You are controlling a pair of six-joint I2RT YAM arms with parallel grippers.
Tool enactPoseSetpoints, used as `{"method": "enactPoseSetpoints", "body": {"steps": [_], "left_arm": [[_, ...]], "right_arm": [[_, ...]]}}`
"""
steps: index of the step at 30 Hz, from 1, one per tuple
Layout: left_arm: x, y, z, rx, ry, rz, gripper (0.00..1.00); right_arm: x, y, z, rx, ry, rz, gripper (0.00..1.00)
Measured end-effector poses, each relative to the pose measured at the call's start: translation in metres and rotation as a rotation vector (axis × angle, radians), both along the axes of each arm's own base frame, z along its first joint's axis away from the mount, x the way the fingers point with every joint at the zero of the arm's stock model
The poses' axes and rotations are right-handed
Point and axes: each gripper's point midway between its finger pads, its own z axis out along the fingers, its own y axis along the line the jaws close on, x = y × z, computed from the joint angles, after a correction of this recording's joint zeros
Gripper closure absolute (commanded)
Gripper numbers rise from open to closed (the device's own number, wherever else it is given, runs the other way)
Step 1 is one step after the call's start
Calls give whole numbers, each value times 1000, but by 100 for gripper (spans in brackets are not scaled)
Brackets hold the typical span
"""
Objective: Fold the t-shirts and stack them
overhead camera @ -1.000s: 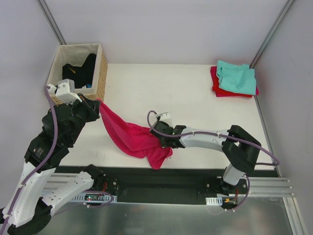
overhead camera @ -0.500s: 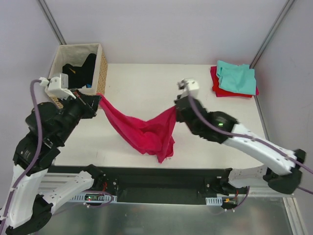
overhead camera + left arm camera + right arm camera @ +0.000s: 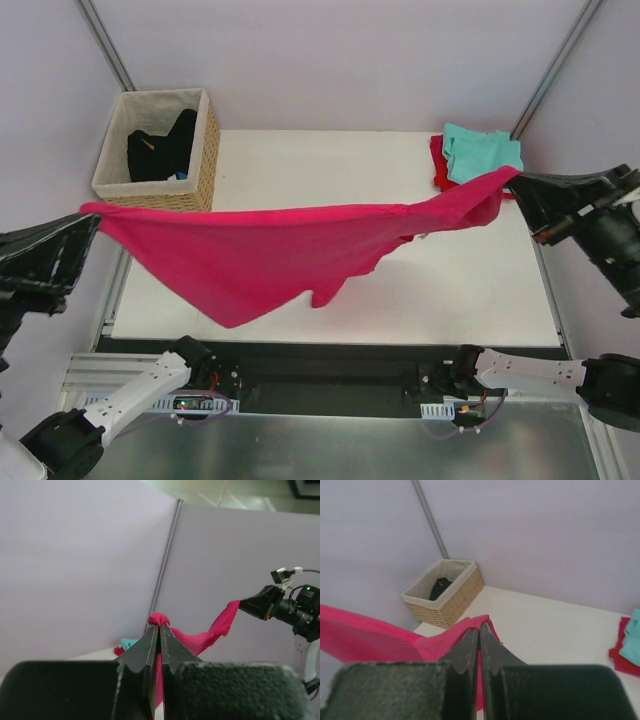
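The pink t-shirt [image 3: 260, 255] hung stretched above the worktop [image 3: 320, 165], one end clenched in the left gripper [image 3: 159, 626], the other in the right gripper [image 3: 480, 628]. A pale speck [image 3: 425, 236] under its right half was perhaps a label, unreadable. The teal t-shirt [image 3: 478, 152] lay on the red t-shirt [image 3: 438, 172] at the far right corner.

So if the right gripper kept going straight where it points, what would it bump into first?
The right gripper is shut on the pink shirt, so that cloth, stretched ahead of it, comes first. Beyond it, probably the white table near the basket, though depth is hard to judge.
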Motion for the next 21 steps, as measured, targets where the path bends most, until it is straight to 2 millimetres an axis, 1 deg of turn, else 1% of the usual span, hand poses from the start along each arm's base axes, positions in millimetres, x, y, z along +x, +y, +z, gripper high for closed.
{"method": "enactPoseSetpoints", "body": {"steps": [3,5,8,11,16,18,21], "left_arm": [[-31,12,22,-32,-111,-29,100],[-48,18,30,-49,-167,-45,100],[-58,21,34,-57,-204,-66,100],[-56,14,32,-46,-210,-93,100],[-36,-11,17,-1,-156,-148,100],[-31,-19,16,9,-147,-178,100],[-27,-28,17,9,-145,-206,100]], "right_arm": [[-21,-6,18,25,-60,101,99],[-34,-9,25,28,-97,161,99],[-50,-15,38,43,-155,229,99],[-64,-19,50,61,-215,286,99],[-83,-27,59,75,-286,334,99],[-90,-27,62,82,-313,359,99],[-100,-29,67,92,-348,386,99]]}}
